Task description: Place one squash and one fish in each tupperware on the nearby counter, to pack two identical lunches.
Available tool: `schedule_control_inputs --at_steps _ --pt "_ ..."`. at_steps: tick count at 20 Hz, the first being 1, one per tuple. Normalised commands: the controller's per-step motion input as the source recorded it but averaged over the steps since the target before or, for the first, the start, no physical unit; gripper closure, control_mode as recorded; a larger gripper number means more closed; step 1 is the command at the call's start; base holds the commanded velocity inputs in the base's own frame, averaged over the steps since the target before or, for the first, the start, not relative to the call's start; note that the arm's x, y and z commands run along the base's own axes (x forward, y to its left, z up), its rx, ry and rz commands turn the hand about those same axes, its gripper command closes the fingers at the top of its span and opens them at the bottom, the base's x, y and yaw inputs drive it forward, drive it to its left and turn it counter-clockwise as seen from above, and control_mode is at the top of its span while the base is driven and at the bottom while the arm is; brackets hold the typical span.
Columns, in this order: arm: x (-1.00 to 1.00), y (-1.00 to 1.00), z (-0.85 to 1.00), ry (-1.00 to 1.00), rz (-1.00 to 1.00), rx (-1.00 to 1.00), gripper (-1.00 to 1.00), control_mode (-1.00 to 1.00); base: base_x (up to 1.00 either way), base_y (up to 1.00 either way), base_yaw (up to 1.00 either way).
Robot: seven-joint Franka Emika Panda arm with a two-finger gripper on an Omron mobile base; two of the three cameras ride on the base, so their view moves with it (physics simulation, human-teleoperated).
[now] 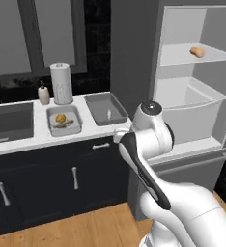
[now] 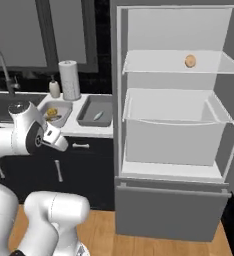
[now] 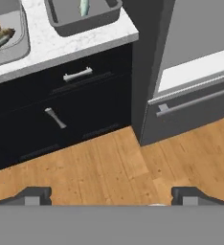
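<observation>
**With jaws spread wide, gripper holds nothing; one lunch packed, one half done**

While the arm is folded low in front of the cabinets, the gripper (image 3: pixel 112 195) points down at the wood floor (image 3: pixel 109 167); its two fingertips (image 3: pixel 35 195) sit far apart at the bottom of the hand view, released, nothing between them.

Past the floor: dark cabinets (image 1: pixel 62 178) with silver handles, topped by the white counter (image 1: pixel 88 129).

On the counter, two trays side by side, near each other but apart:
- lighter tupperware (image 1: pixel 76 126), on the sink side: holds the yellow squash (image 1: pixel 61 118) with a grey-brown fish (image 1: pixel 63 125) lying just in front of it, apparently touching. Same pair seen in the right base view at the tray's centre.
- darker tupperware (image 1: pixel 96 115), on the fridge side: holds one pale fish (image 1: pixel 109 114) lying lengthwise. Hand view shows that fish poking up at the top edge.

Left of the trays: recessed sink (image 1: pixel 8 123). Behind them against the wall: soap bottle (image 1: pixel 44 93) and paper towel roll (image 1: pixel 62 83), upright.

Farthest: open fridge (image 2: pixel 174 120) right of the counter. Second squash (image 2: pixel 190 61), orange-tan, sits on the upper fridge shelf (image 2: pixel 154 65), right of centre, well apart from both trays. Below that shelf is a drawer bin (image 2: pixel 174 125).
</observation>
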Motion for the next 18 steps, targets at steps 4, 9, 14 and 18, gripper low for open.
schedule_control_inputs --at_steps 4,9,14,18 --pt "0.0 0.0 0.0 0.0 0.0 0.0 -1.0 1.0 -0.1 -1.0 0.0" --pt "0.0 0.0 0.0 0.0 0.0 0.0 -1.0 1.0 0.1 -1.0 -0.04" --pt "0.0 0.0 0.0 0.0 0.0 0.0 -1.0 1.0 0.52 -0.65 -0.16" --pt "0.0 0.0 0.0 0.0 0.0 0.0 -1.0 1.0 1.0 -0.01 -0.18"
